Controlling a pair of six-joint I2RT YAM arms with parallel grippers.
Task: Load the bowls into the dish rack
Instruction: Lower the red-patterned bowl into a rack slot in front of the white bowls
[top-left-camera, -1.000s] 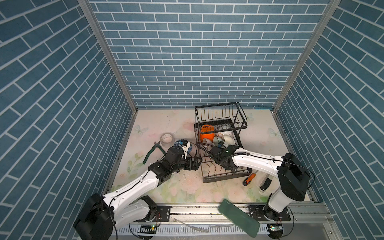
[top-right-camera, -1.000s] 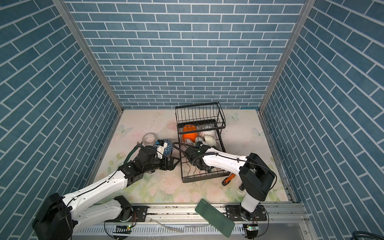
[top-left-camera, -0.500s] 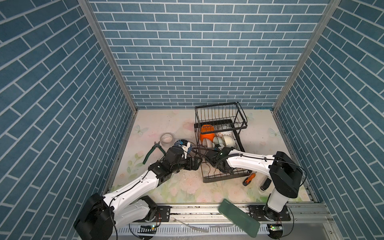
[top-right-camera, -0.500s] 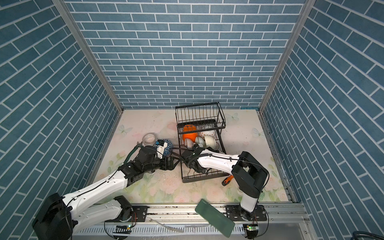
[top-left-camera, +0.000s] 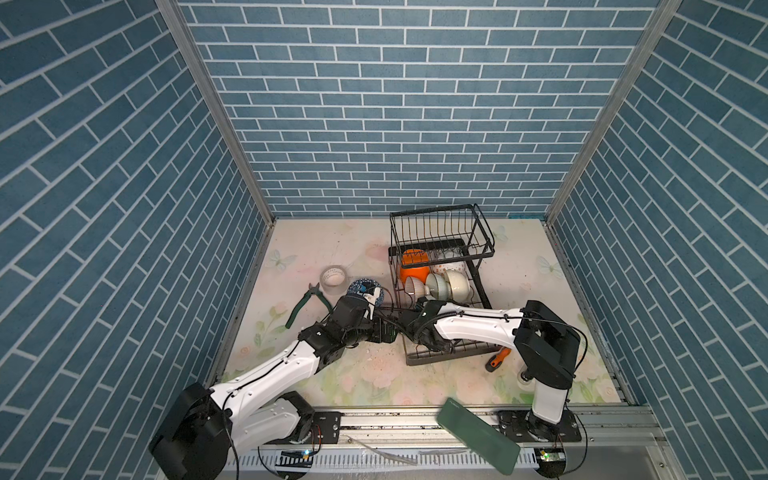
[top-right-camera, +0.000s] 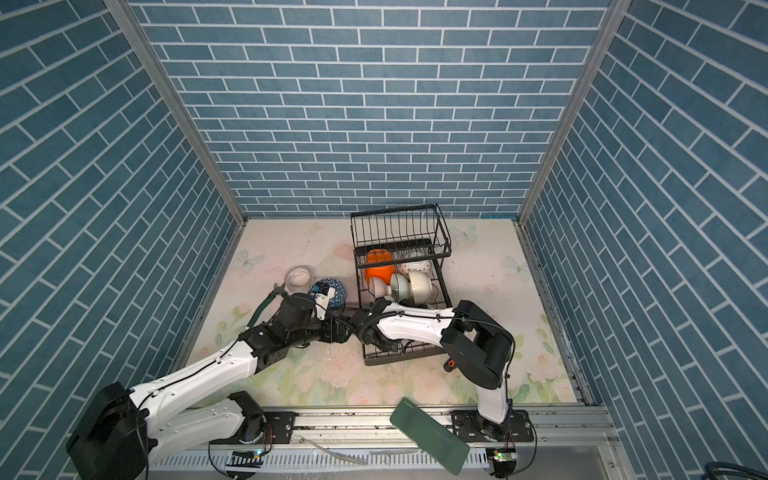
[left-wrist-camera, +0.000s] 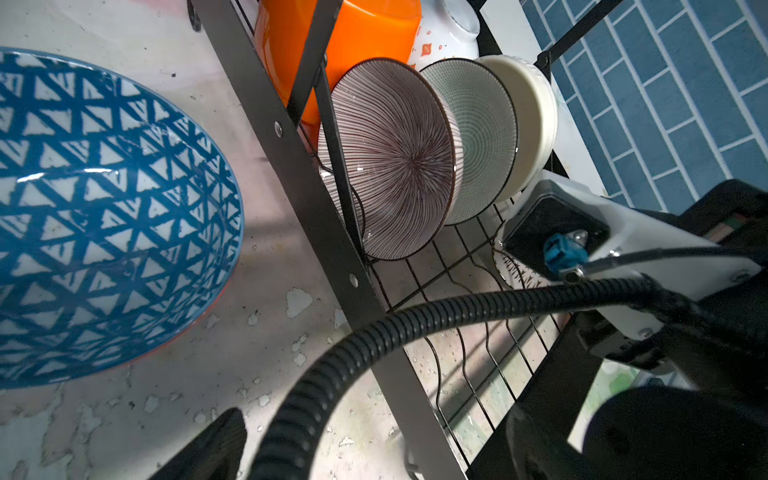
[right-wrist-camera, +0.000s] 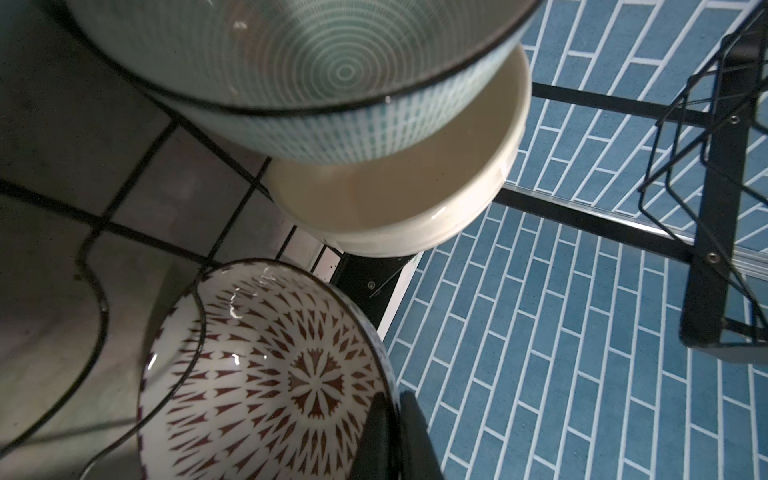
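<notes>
just inside dish rack (right-wrist-camera: 710, 216): patterned bowl (right-wrist-camera: 270, 374)

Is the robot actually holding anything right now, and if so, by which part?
Yes. The right gripper is shut on the rim of a white bowl with a dark red pattern.

Tape roll (top-left-camera: 333, 277) beside pliers (top-left-camera: 300, 309) — screwdriver (top-left-camera: 497, 360) well apart.

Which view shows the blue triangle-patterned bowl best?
Left wrist view: the blue bowl is close and large, pattern clear. Both top views show the bowl small and partly hidden. The right wrist view misses it.
</notes>
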